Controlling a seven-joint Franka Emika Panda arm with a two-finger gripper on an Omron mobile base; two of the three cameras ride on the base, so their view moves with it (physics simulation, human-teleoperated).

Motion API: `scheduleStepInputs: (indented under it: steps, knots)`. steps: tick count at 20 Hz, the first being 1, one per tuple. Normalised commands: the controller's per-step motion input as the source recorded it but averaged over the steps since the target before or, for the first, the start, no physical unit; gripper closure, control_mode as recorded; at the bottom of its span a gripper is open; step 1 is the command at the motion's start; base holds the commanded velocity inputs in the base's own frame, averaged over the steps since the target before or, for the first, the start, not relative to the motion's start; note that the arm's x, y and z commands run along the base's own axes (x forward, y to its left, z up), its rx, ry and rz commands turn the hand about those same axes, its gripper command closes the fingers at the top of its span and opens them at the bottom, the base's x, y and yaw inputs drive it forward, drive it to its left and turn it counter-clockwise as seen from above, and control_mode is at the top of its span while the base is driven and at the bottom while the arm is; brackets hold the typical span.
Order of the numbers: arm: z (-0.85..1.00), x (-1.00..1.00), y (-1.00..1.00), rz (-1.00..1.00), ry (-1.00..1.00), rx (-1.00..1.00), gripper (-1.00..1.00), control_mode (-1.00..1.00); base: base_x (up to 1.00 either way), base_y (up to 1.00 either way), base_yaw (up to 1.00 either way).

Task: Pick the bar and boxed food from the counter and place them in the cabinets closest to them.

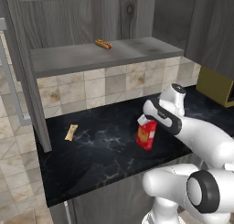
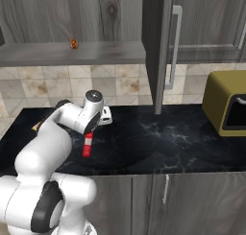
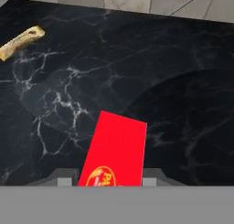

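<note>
The boxed food (image 1: 146,135) is a slim bright red carton standing on the black marble counter (image 1: 100,150), near its front edge. My gripper (image 1: 147,125) comes down over the carton's top and is shut on it. In the hand view the carton (image 3: 116,150) fills the gap between the two fingertips, which press on its sides. From the right base view the carton (image 2: 87,145) hangs just under the gripper (image 2: 90,135). Above the counter, the cabinet (image 1: 91,54) stands open with its grey shelf holding a hot-dog-like bun. The bar lies on the counter to the left.
The pale tan bar (image 1: 71,131) lies on the counter to the left, also in the hand view (image 3: 20,41). A hot-dog-like bun (image 1: 103,44) rests on the cabinet shelf. An olive-yellow toaster (image 2: 226,104) stands at the right, past an open cabinet door (image 2: 161,47).
</note>
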Motion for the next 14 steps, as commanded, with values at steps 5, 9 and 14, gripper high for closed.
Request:
scheduleStepInputs:
  steps: [5, 9, 14]
  knots:
    - [0.59, -0.05, 0.07, 0.00, -0.09, -0.03, 1.00, -1.00, 0.00, 0.00, 0.00]
    - [0.64, -0.06, 0.03, 0.00, -0.09, -0.04, 1.00, -1.00, 0.00, 0.00, 0.00]
    - [0.56, -0.16, 0.03, 0.00, -0.07, -0.06, 1.00, -1.00, 0.00, 0.00, 0.00]
